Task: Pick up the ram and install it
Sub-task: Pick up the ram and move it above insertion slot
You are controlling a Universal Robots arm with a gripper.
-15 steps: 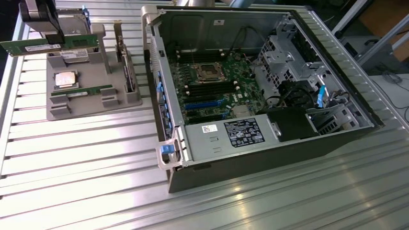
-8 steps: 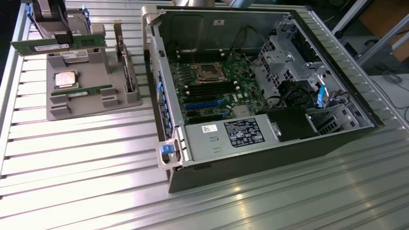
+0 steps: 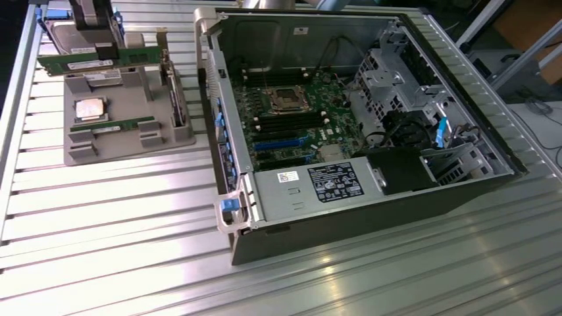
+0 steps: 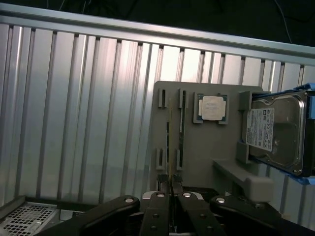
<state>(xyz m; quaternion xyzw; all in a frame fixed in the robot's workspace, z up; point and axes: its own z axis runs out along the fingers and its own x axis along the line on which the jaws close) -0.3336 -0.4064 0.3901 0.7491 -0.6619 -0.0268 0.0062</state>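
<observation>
– Green ram (image 3: pixel 75 64), is it out of the tray (image 3: pixel 114 148)?
– Yes. The claw (image 3: pixel 105 52) is closed on its upper edge and holds it level well above the tray, at the exterior view's left. The twin (image 3: pixel 114 125) lies in its own holder.
– And the installing?
– Not done. The case (image 3: pixel 369 230) stands open, well apart from the ram. Its slots (image 3: pixel 285 122) look empty, I think, but they are dark and hard to read.
– So how far along?
– I judge the pick-up done. Carrying and seating are left.
</observation>
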